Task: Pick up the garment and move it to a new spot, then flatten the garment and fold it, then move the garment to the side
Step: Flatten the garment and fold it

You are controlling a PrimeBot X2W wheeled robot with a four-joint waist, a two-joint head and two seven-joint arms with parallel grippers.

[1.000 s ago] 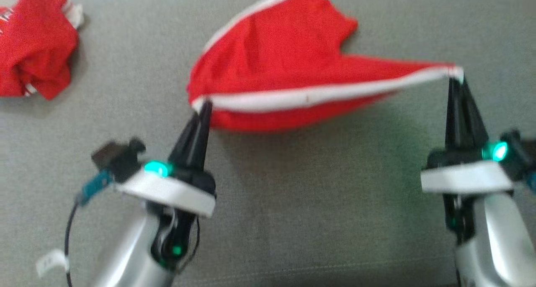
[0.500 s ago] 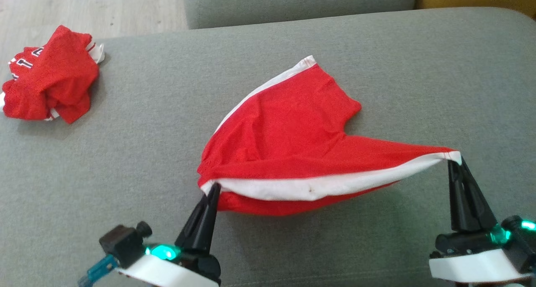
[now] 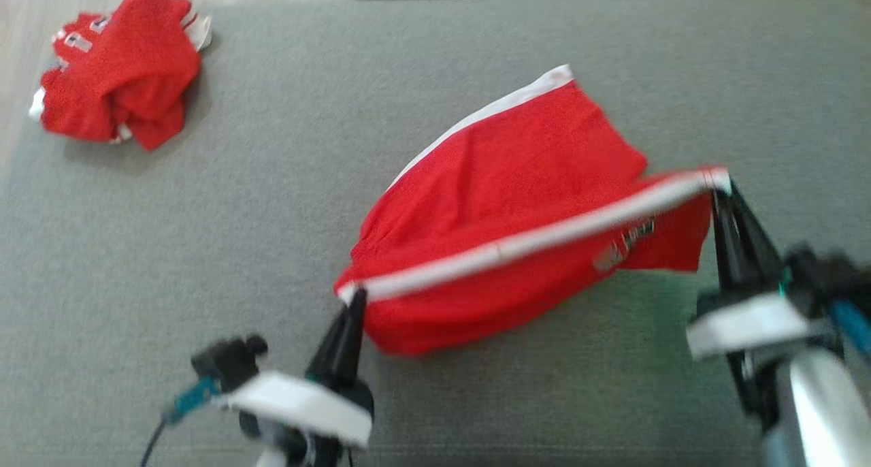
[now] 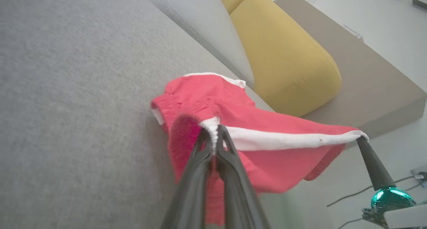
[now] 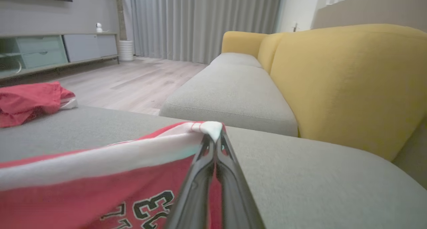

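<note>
You've drawn the red white-trimmed fabric garment (image 3: pixel 517 174) taut mid-frame, left gripper (image 3: pixel 355 295) and right gripper (image 3: pixel 716 193) both clenched on it (flatten next).

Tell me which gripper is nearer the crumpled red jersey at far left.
Left. The left gripper is below and right of the crumpled jersey; the right gripper is much farther right, across the red shorts both hold.
</note>
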